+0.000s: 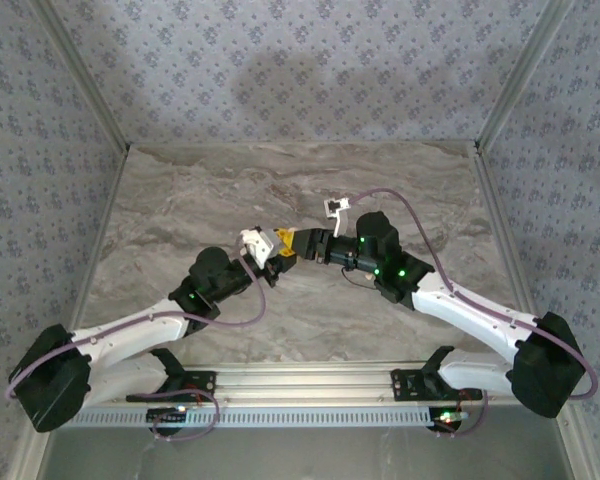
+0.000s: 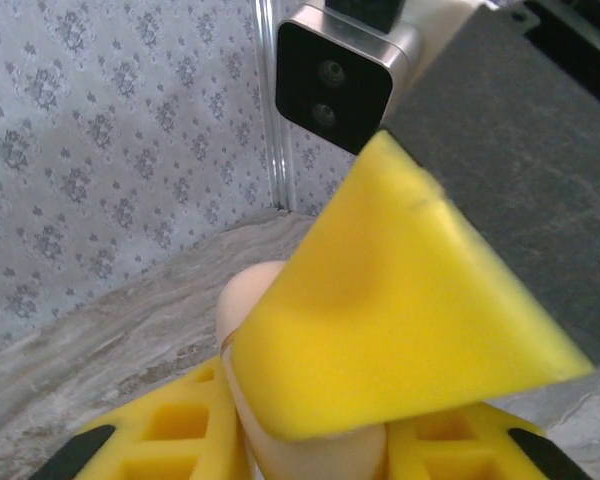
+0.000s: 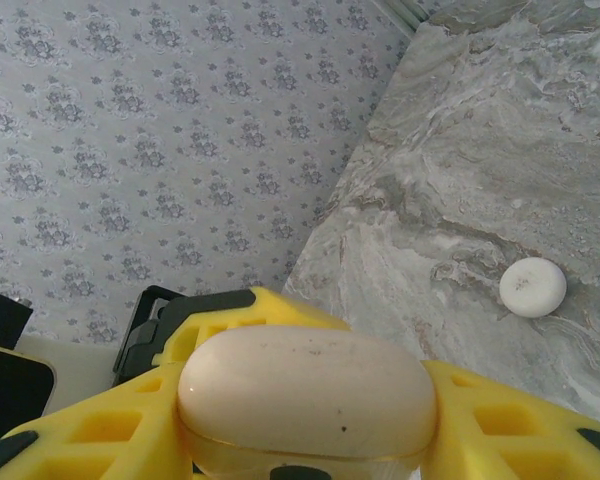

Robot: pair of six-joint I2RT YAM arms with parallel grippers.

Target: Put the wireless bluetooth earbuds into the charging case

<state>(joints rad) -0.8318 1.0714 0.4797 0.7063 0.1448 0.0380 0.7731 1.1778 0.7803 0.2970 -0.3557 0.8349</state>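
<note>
— Charging case (image 3: 307,385): where is it, seen from above?
— Between the two grippers at mid-table, too small to make out there; left gripper (image 1: 280,263) and right gripper (image 1: 302,241) meet tip to tip over the marbled table (image 1: 180,200).
— And from the left wrist?
— The cream case (image 2: 248,300) stands between that gripper's own yellow fingers (image 2: 170,435), which press on it from both sides; one yellow finger (image 2: 400,330) of the right gripper lies across its front.
— Right wrist?
— One case, shut along its seam, so its inside is hidden; the right gripper's jaws stand partly apart and clasp it from both sides; a left finger (image 3: 230,310) shows behind it.
— Anything else to count?
— One white round piece (image 3: 532,287), lying alone on the table, well apart from the case; whether it is an earbud I cannot tell.
</note>
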